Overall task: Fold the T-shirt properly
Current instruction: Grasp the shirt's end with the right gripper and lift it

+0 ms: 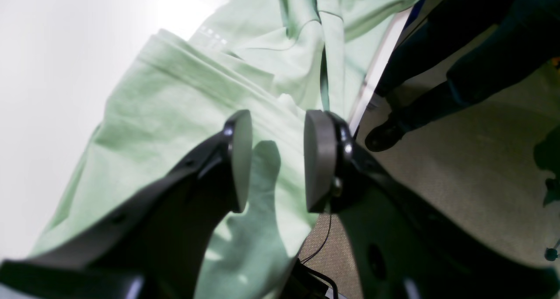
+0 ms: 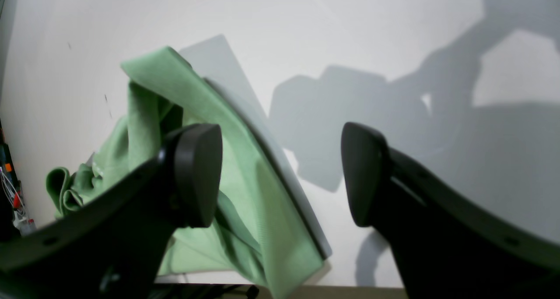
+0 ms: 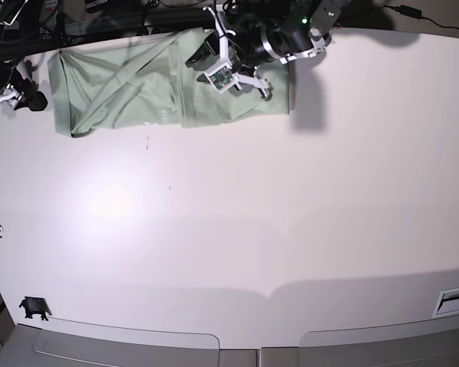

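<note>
**White tabletop, mint shirt at its far edge**

Left wrist view: the left gripper hangs with jaws parted and empty over the T-shirt, beside the tabletop edge; beige carpet and a person's dark legs lie beyond.

Right wrist view: the right gripper gapes wide, empty, over shadowed white surface.

Base view: the shirt lies spread along the far edge.

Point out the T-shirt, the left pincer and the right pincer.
T-shirt (image 3: 138, 99), base view, middle of the flat cloth.
Left pincer (image 1: 278, 161), left wrist view, gap between its pads.
Right pincer (image 2: 282, 174), right wrist view, gap between its pads.
</note>
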Controlling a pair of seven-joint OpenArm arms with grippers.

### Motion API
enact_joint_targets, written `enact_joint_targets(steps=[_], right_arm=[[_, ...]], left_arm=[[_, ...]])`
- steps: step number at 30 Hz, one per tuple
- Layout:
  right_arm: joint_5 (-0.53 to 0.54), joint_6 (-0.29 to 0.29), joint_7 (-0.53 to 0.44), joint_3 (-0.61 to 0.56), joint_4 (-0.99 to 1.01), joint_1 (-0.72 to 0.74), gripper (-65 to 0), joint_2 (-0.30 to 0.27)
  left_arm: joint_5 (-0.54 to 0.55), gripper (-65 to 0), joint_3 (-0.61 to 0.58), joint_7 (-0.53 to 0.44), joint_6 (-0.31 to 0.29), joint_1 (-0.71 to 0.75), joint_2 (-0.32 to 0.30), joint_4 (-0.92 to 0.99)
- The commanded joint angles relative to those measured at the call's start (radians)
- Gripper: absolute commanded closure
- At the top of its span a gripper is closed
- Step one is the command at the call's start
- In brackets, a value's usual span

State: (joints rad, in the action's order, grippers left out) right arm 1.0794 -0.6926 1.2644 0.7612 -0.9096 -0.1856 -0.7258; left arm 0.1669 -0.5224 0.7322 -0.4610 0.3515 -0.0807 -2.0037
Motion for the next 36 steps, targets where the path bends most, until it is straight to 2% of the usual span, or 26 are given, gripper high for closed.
enact_joint_targets(steps=[1, 11, 15, 20, 24, 27, 36], right_arm=[[0.019, -0.006, -0.01, -0.003, -0.012, 0.006, -40.1, -0.03], [0.033, -0.006, -0.061, -0.23, -0.012, 0.006, -40.1, -0.03], [0.093, -0.006, -0.04, -0.284, -0.012, 0.006, -40.1, -0.03], [0.195, -0.006, 0.029, -0.298, -0.012, 0.006, -40.1, -0.023], [0.32, -0.006, 0.132, -0.298, -0.012, 0.006, -40.1, -0.006], [0.395, -0.006, 0.132, -0.298, -0.012, 0.006, -40.0, 0.002], [0.404, -0.006, 0.132, -0.298, -0.012, 0.021, -39.7, 0.003]], left_arm=[[0.017, -18.7, -0.002, -0.031, -0.006, -0.003, 0.008, -0.018], [0.016, -18.6, -0.002, -0.03, -0.006, -0.002, 0.008, -0.018], [0.016, -18.6, -0.002, -0.03, -0.006, -0.002, 0.008, -0.018], [0.016, -18.7, -0.002, -0.03, -0.006, -0.002, 0.008, -0.018], [0.016, -18.7, -0.002, -0.03, -0.006, -0.003, 0.008, -0.018], [0.016, -18.7, -0.002, -0.03, -0.006, -0.002, 0.008, -0.018], [0.016, -18.6, -0.002, -0.03, -0.006, -0.002, 0.008, -0.019]])
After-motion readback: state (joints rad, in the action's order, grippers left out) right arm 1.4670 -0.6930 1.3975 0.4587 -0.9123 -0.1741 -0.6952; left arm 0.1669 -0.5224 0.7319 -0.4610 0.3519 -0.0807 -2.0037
